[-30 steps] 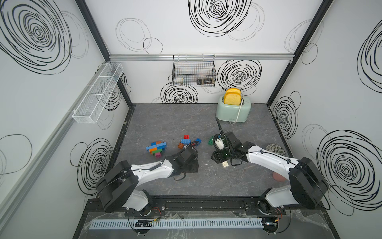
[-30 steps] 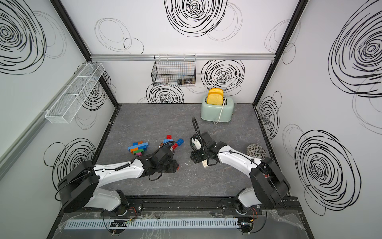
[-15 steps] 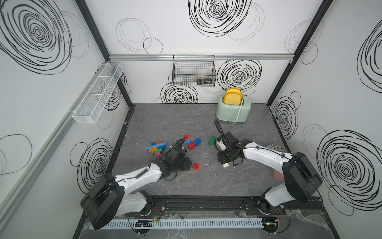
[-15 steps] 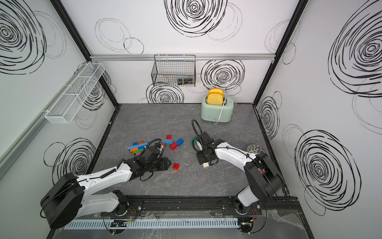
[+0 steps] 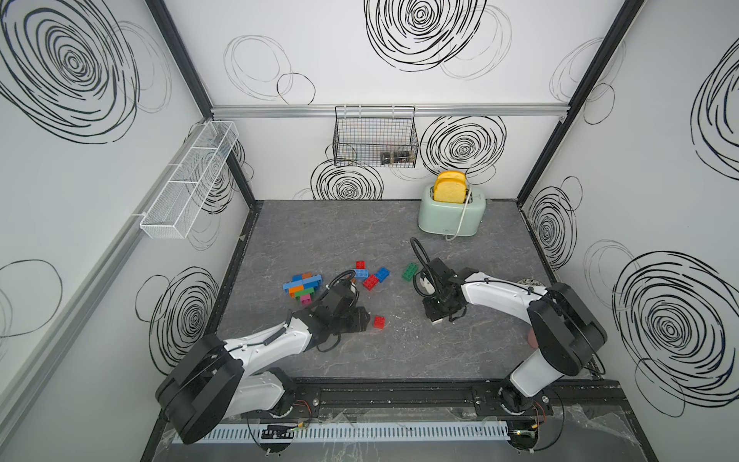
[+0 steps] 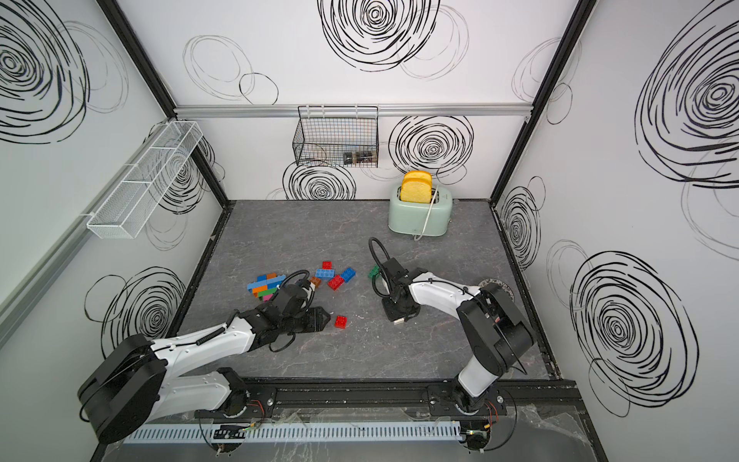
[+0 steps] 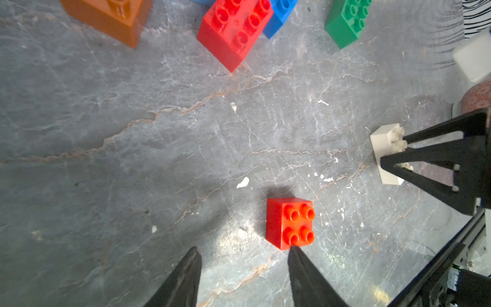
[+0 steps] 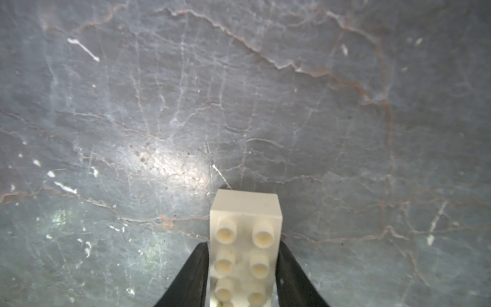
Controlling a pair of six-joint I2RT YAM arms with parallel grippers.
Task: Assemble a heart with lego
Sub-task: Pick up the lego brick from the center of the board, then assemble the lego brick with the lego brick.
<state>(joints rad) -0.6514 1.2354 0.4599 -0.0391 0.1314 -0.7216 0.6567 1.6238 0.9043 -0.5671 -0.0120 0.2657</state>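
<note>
White brick [image 8: 245, 239] lies low at the grey table [image 5: 360, 224], clamped across its long sides by the right gripper [image 8: 243, 248], its long axis running along the fingers. The partly built cluster [image 5: 302, 286] lies well apart and nearer the left arm. The left gripper [image 7: 243, 255] stands part open and empty, one fingertip just beside a red two-by-two brick [image 7: 289, 223]. Both lie between white brick and cluster, a likely obstruction.

Left gripper [image 7: 243, 250] now sits back toward its base, off the loose bricks [image 5: 370, 281]; small red brick [image 7: 289, 223] lies exposed just ahead of its tips. Right gripper [image 8: 244, 244] is narrower, now pressing white brick [image 8: 245, 211] sides.
</note>
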